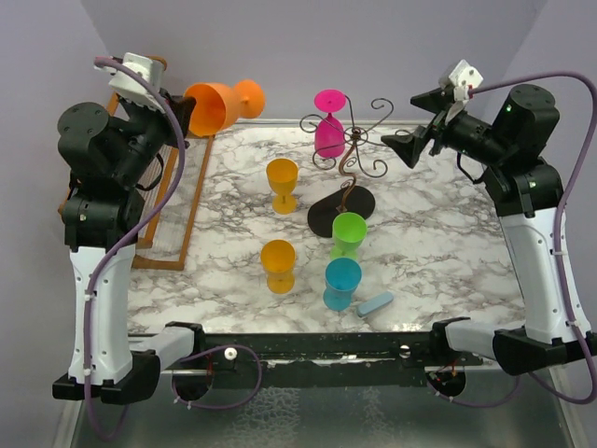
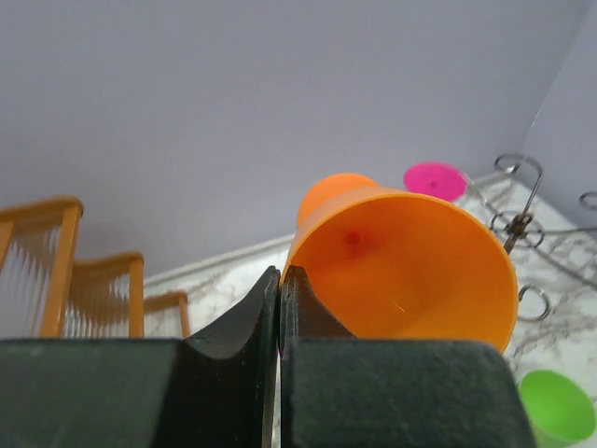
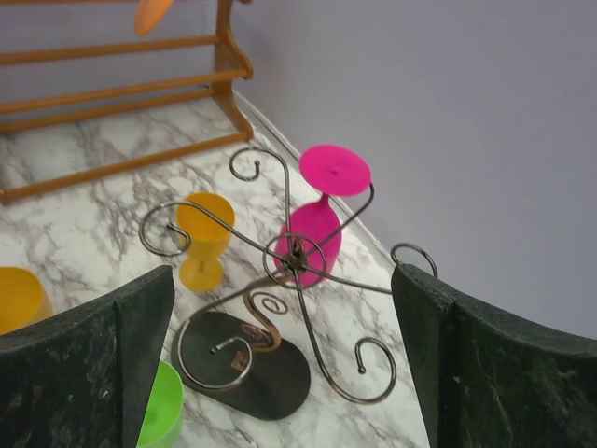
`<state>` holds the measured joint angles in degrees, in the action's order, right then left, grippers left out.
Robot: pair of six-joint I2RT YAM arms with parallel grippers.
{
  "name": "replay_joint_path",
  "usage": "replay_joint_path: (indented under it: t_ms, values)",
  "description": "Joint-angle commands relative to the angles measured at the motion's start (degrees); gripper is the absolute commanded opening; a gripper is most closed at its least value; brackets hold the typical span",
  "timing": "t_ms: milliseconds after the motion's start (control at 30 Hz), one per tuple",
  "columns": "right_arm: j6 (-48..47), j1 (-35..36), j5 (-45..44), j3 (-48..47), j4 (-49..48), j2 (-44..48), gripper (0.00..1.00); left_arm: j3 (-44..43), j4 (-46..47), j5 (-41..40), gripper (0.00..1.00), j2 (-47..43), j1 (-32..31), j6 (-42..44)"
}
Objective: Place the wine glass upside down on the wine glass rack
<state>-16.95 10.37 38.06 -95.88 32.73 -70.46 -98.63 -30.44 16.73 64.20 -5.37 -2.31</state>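
Orange plastic wine glass (image 1: 219, 105) is up in the air, well left of the thin dark wire tree-shaped rack (image 1: 350, 159)
The left pincer (image 1: 187, 112) is clamped on its rim, and the glass lies sideways with its foot toward the rack. The right pincer (image 1: 410, 123) hangs just right of the rack, fingers wide apart with nothing in them. A pink glass (image 1: 329, 131) hangs upside down on the rack.
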Motion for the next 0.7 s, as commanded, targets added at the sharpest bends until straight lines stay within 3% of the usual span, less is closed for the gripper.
replay_joint_path:
  t_ms: [0, 367, 667]
  values:
    - [9.3, -0.35, 8.6, -3.84, -5.12, -2.28, 0.98, -4.7, 7.05, 5.67, 0.0, 2.32, 0.18, -9.48]
    - [30.58, 0.03, 16.62, -5.95, -18.9, -9.27, 0.85, -1.63, 25.6, 20.7, 0.0, 9.38, 0.18, -29.71]
    - [34.86, 4.13, 13.62, -5.72, -20.85, -12.73, 0.77, 3.56, 34.71, 24.63, 0.0, 12.04, -0.19, -38.38]
